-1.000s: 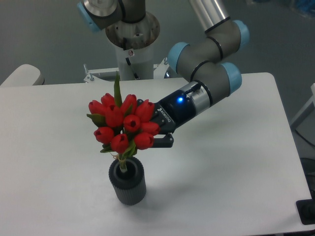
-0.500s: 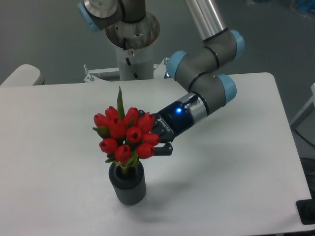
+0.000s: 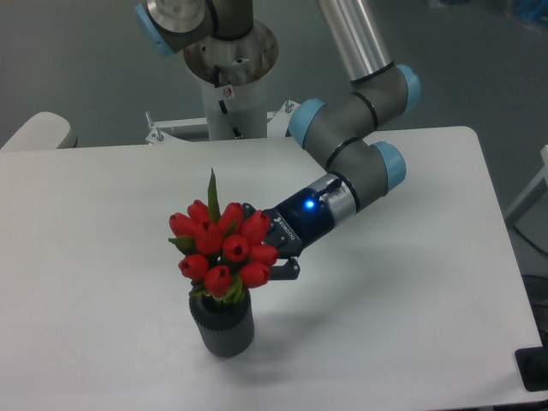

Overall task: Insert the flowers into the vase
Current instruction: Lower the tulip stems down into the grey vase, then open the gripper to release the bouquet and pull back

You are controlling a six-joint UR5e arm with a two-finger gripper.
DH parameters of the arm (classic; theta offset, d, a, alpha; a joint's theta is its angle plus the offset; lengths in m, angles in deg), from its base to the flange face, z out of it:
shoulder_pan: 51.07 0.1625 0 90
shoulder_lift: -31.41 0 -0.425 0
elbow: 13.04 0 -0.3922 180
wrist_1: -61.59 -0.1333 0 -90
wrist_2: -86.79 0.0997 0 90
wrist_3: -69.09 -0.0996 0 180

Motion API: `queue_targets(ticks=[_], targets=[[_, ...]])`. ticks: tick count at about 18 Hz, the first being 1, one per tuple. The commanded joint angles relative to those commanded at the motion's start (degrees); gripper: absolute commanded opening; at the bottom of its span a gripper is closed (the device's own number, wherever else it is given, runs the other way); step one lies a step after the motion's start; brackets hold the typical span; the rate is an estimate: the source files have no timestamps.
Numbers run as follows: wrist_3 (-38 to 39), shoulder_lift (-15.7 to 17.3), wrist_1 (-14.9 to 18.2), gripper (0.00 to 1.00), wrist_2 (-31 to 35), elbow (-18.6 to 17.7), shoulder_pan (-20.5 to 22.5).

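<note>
Camera view
Vase (image 3: 222, 324): upright near the tabletop's (image 3: 411, 282) front edge, left of centre.
Flowers (image 3: 224, 250): stems down in the vase's mouth, buds just above its rim.
Tool (image 3: 272, 250): closed on the flowers, from their right.

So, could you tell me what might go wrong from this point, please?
The red tulip bunch is wider than the small dark grey ribbed vase, so it may lean or tip out once released. The end effector sits against the blooms; pulling away might drag them or topple the vase.
</note>
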State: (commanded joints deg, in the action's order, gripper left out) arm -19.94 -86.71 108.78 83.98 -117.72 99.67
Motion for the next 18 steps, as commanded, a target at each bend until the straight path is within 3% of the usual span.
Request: queue_targets(ticks=[5, 7, 12, 14, 16, 18], targets=[[-0.18, -0.88, 0.00, 0.24, 0.17, -0.26, 0.00], [-0.18, -1.14, 0.00, 0.30, 0.18, -0.35, 0.09], [-0.18, -1.23, 0.00, 0.59, 0.26, -0.27, 0.09], [-0.18, -1.41, 0.00, 0.62, 0.26, -0.26, 0.09], [-0.18, -1.67, 0.00, 0.72, 0.26, -0.18, 0.09], [-0.27, -1.76, 0.00, 1.00, 0.26, 0.08, 0.09]])
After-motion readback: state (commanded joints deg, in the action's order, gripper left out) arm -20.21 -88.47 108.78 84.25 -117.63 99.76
